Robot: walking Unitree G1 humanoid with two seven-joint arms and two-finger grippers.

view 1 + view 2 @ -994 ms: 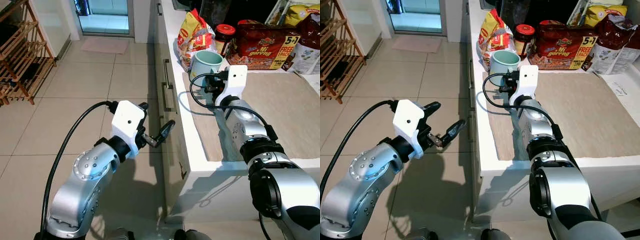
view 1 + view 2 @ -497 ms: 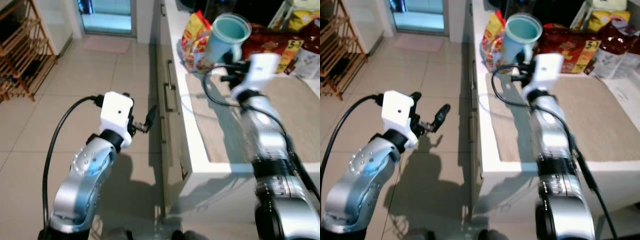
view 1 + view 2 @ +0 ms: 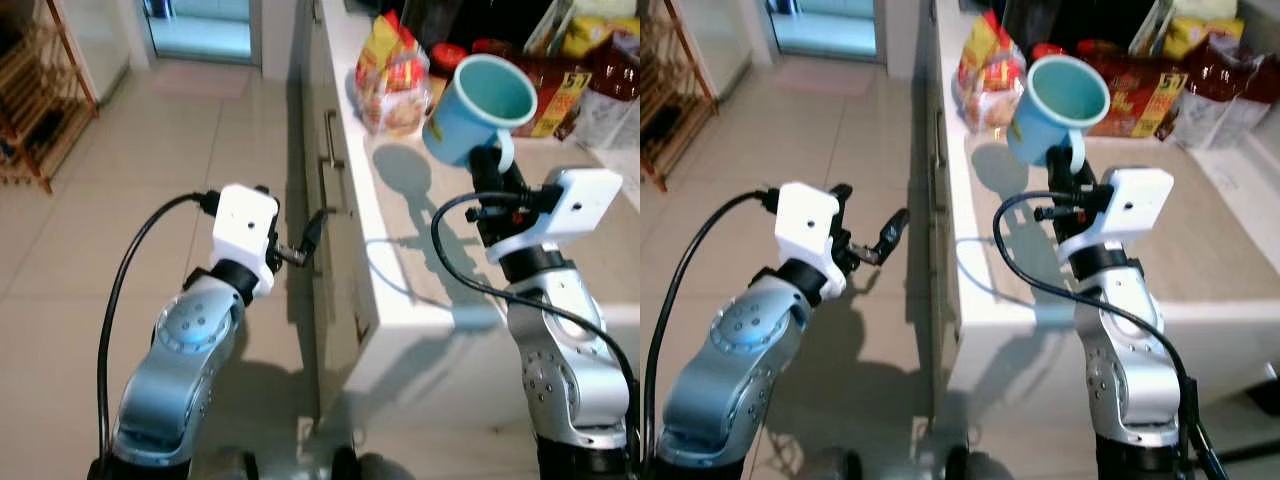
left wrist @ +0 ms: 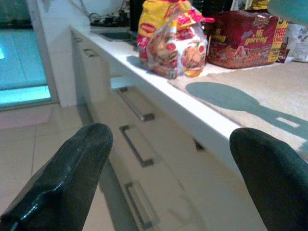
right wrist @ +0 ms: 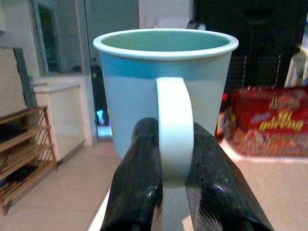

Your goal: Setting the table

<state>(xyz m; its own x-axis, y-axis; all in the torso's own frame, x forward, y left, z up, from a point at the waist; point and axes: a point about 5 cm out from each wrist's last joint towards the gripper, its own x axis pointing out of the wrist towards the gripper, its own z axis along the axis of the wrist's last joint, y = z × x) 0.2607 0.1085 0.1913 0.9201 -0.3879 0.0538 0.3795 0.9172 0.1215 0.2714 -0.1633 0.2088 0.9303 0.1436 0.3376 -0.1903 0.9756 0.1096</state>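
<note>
From my left eye, my right gripper (image 3: 492,168) sits right of centre, its black fingers pinched on the handle of the light blue mug (image 3: 478,108), which hangs in the air in the upper right of the frame, tilted with its mouth toward the camera, above the white counter (image 3: 400,235). Behind it, along the top edge, stand a yellow-red snack bag (image 3: 392,75) and a dark red noodle pack (image 3: 545,90). My left gripper (image 3: 300,243) is at centre left, over the tiled floor (image 3: 90,230) just beside the cabinet drawers (image 3: 325,180). In my left wrist view my two fingers (image 4: 72,168) stand spread wide apart with nothing between them, the drawer handles (image 4: 134,144) beyond. In my right wrist view my fingers (image 5: 139,187) press on either side of the mug handle (image 5: 174,132), the mug filling the middle of the frame upright.
</note>
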